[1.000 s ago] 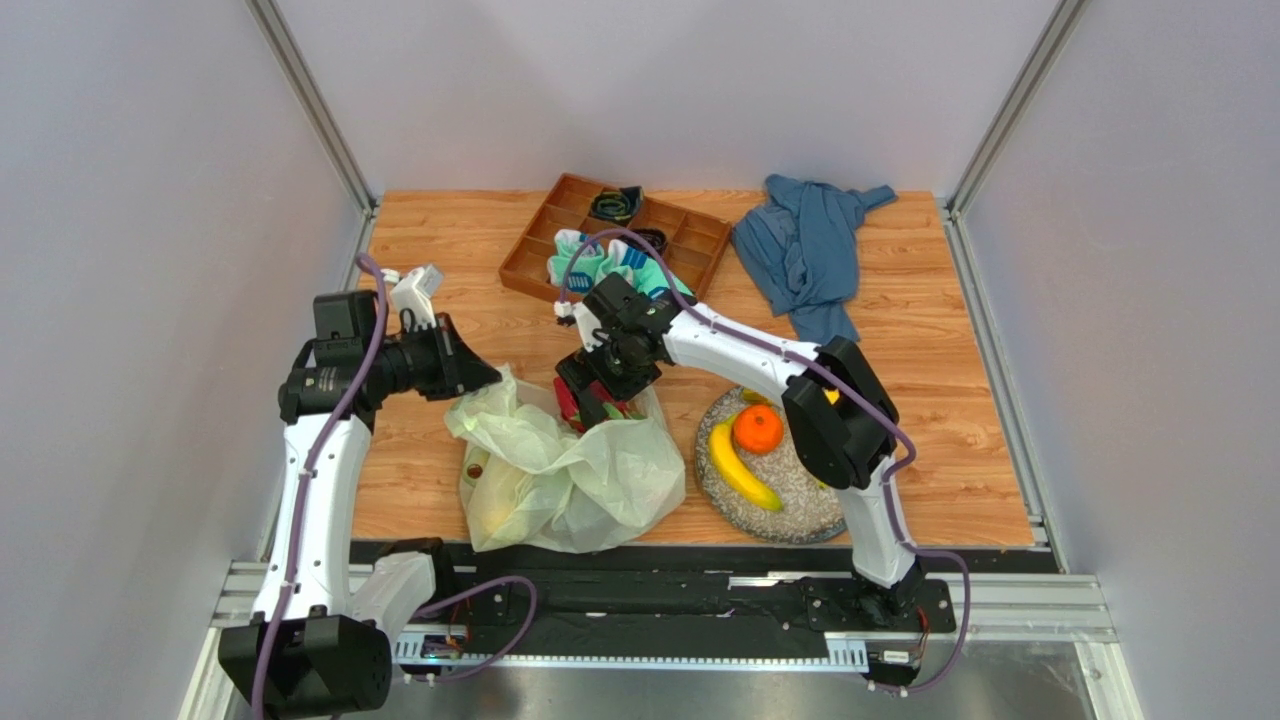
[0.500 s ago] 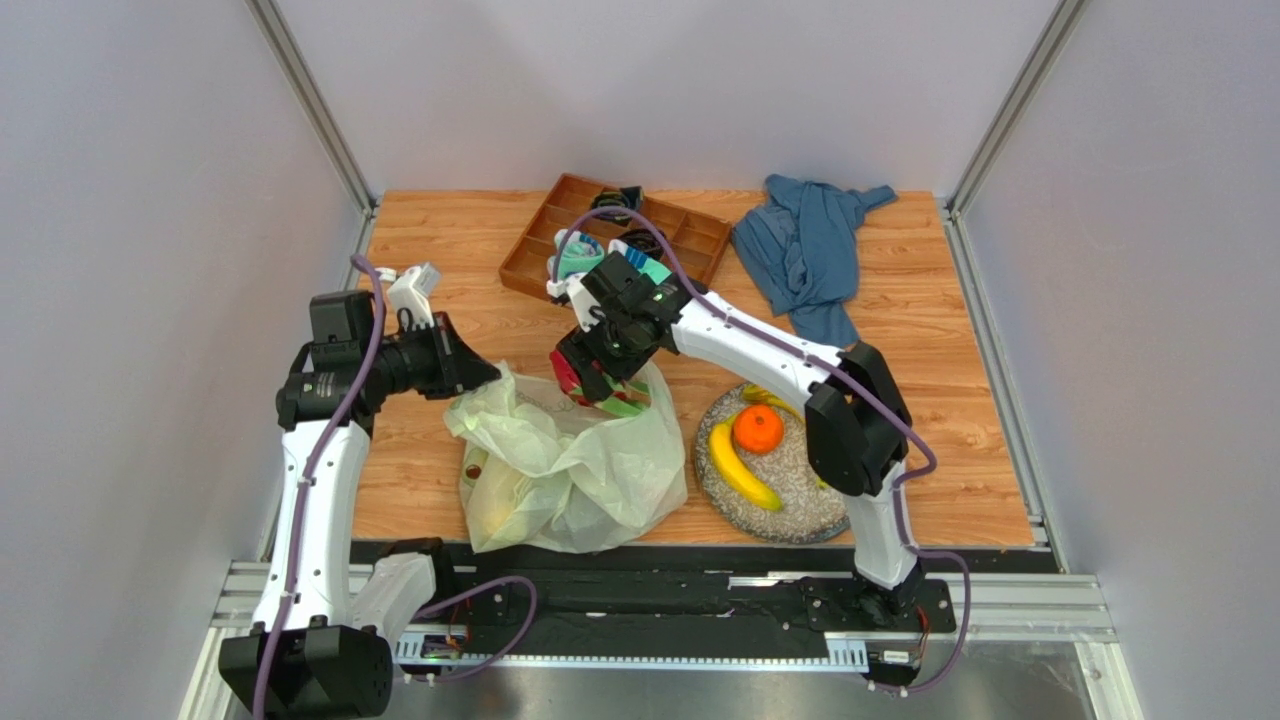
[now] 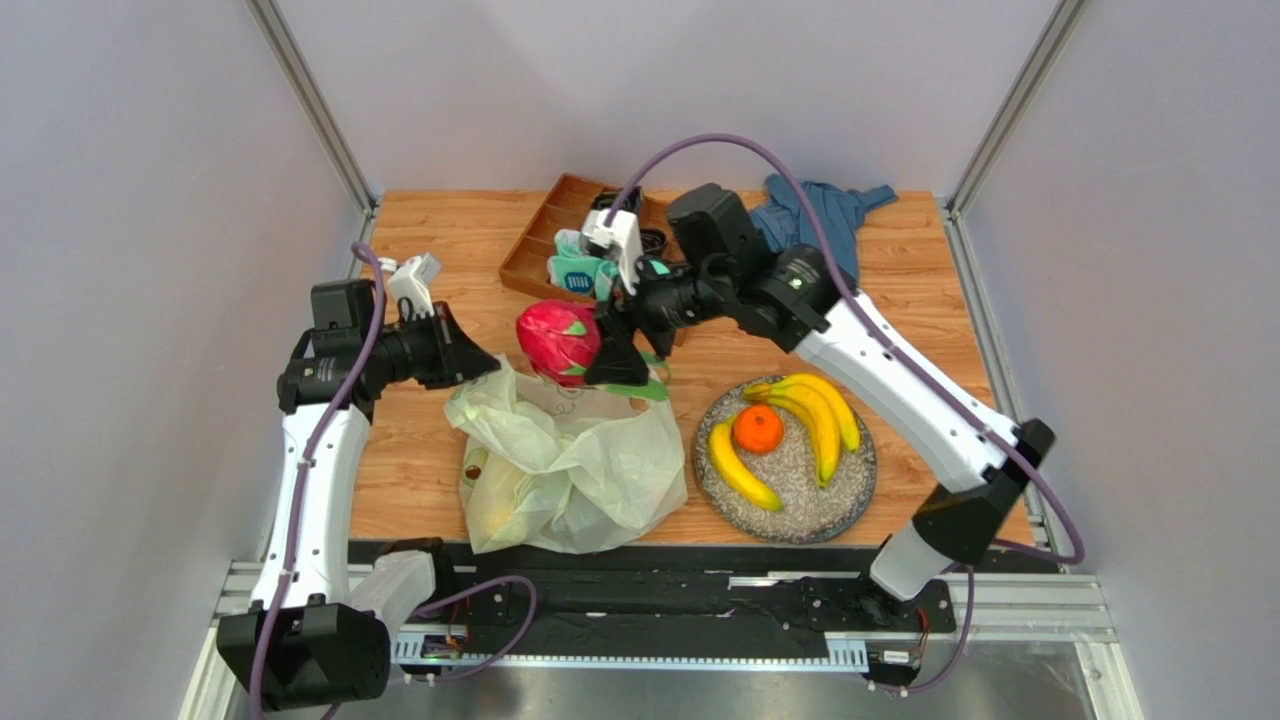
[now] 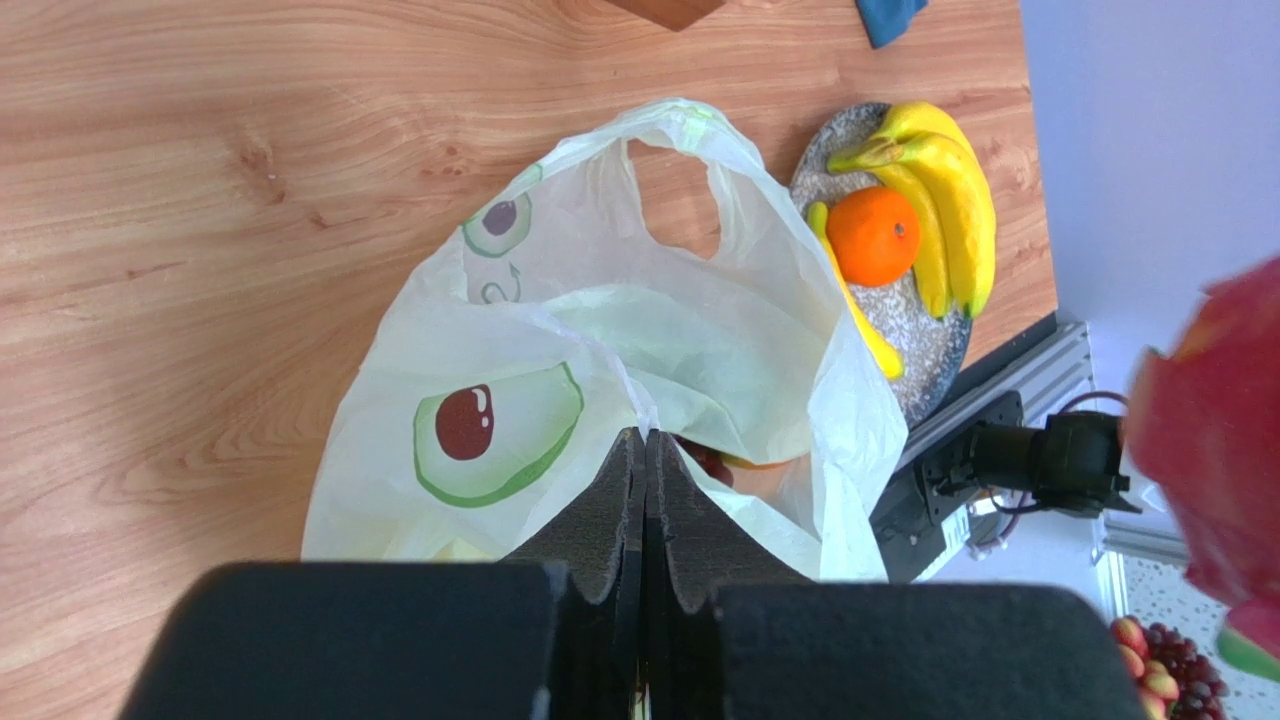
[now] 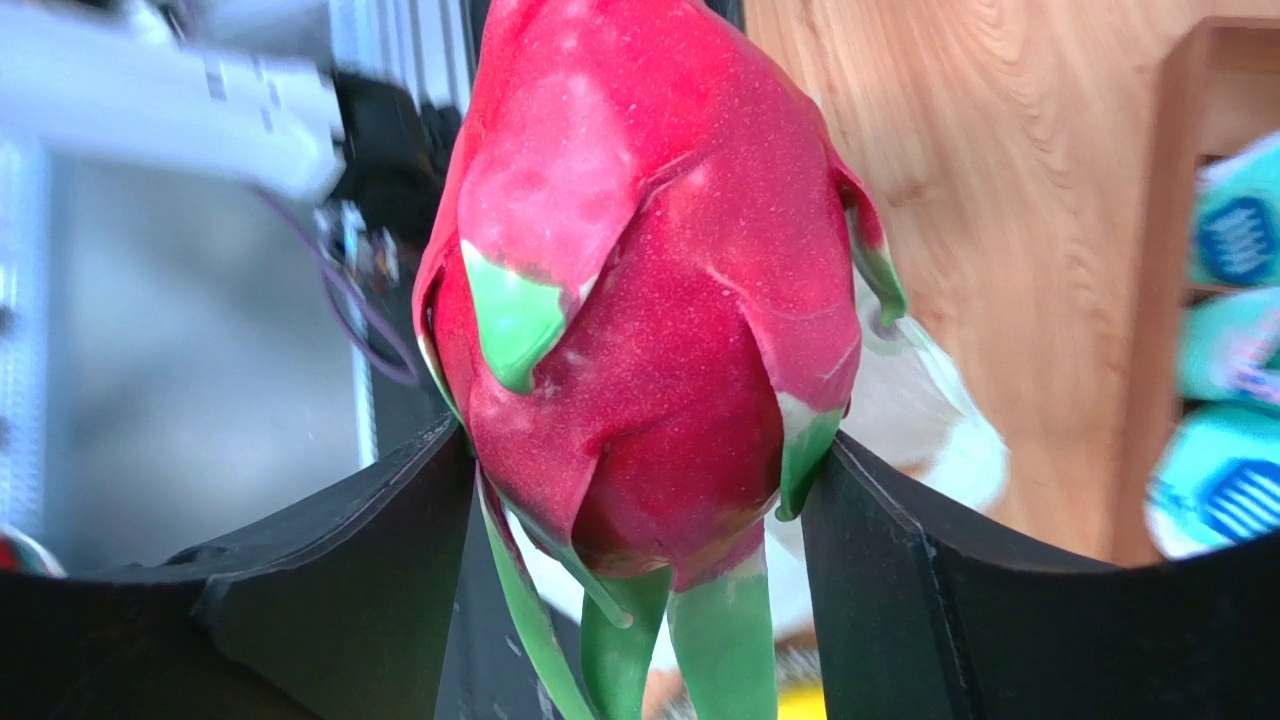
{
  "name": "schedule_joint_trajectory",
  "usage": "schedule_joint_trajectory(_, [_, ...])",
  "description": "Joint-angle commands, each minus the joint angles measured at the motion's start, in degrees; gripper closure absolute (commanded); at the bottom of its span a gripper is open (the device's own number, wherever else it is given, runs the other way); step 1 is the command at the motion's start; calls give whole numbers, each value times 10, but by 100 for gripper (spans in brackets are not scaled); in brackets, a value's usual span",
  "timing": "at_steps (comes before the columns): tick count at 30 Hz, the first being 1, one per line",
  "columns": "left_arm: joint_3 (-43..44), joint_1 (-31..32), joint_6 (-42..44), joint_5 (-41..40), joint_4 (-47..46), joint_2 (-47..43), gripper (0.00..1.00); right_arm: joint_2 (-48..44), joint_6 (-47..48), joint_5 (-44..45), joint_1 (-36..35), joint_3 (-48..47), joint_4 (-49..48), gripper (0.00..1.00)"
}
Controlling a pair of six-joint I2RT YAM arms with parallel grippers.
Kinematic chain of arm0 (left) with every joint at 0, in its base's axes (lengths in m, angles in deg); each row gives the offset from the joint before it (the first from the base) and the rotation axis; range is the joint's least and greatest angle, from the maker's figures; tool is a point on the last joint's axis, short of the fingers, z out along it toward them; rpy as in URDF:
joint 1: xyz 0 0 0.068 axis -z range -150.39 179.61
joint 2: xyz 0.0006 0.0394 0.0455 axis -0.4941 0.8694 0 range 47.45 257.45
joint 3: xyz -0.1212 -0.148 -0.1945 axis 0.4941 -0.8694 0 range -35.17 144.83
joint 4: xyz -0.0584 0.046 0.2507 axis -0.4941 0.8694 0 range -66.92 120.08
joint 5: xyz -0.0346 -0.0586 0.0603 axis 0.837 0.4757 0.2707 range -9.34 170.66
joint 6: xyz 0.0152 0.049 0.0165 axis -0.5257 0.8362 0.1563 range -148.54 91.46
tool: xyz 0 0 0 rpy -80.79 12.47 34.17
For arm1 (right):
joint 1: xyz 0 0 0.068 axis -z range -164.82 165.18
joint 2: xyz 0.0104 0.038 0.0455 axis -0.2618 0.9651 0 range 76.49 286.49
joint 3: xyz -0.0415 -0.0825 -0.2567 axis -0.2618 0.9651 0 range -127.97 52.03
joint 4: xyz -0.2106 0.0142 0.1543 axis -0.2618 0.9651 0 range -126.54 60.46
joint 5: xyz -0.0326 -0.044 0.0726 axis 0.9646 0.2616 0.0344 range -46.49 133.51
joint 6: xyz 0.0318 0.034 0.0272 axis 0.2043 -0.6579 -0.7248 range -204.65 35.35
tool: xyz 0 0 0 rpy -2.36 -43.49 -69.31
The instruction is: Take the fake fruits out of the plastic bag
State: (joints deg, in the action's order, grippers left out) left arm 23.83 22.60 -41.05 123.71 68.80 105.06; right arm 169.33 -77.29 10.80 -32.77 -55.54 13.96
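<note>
Right wrist: pink, green-tipped dragon fruit [image 5: 646,300]

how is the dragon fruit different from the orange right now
The dragon fruit is pink-red with green scales; the orange is plain orange and round. The dragon fruit is held in the air between the right gripper's jaws, by the plastic bag's far edge; the orange lies on the speckled plate beside bananas. The dragon fruit looks the larger. Both are out of the bag.
</note>
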Motion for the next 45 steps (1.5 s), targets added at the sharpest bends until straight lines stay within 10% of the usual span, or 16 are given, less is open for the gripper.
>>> schedule_joint_trajectory(1, [28,-5,6,10,-9,-3,100,-136,213,23,24,71,148,86])
schedule_joint_trajectory(13, [20,-4,15,-5,5,-17,100,-328,225,128,196,439,214,87])
schedule_joint_trajectory(45, [25,-5,17,-15,9,1,100,-207,296,158,244,547,128,78])
